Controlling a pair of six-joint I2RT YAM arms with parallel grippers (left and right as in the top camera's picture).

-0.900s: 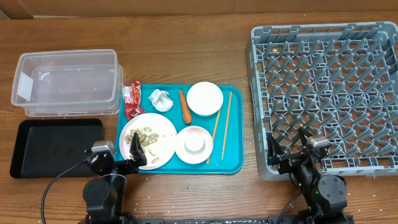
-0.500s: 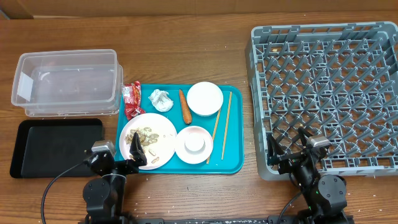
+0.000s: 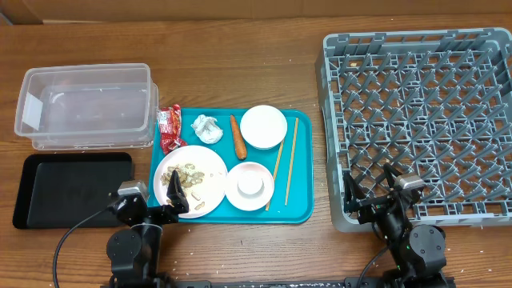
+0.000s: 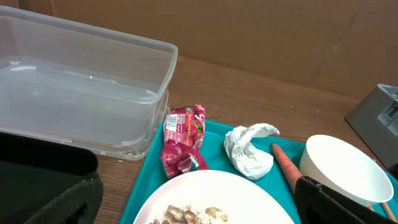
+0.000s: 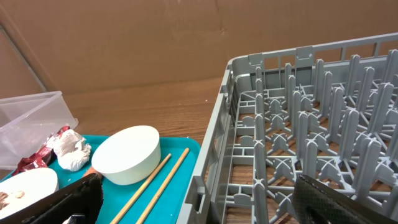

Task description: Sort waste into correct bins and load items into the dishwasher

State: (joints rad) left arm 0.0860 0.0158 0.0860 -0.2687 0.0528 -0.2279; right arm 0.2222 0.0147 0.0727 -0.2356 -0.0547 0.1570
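Starting at the bench's far-left corner, the tub (image 3: 84, 104) sits empty. The black tray (image 3: 72, 190) lies just in front of it, toward the near-left corner, and is also bare. The left pincer (image 3: 178, 200) hangs by the near edge over the rim of the plate (image 3: 212, 192), jaws spread wide and holding nothing.

All 4 pieces of waste lie on the teal tray (image 3: 302, 192) at mid-bench. The wrapper (image 3: 169, 128) straddles its left lip, followed by the tissue (image 3: 207, 128), the carrot (image 3: 238, 138), and the scraps (image 3: 190, 172) on the plate. Beside them stand the bowl (image 3: 264, 126), a smaller dish (image 3: 250, 186) and the 2 chopsticks (image 3: 286, 160) toward the tray's right side.

The right pincer (image 3: 372, 192) sits at the near edge by the near-left corner of the rack (image 3: 416, 120), jaws likewise apart and empty. The rack fills the bench's right edge and carries no dish.

Nothing has shifted over the last second: neither arm moved and no item changed place. I judge that sorting has not begun and every step remains. The wrapper, close to the left pincer and both bins, looks a sensible first pick.
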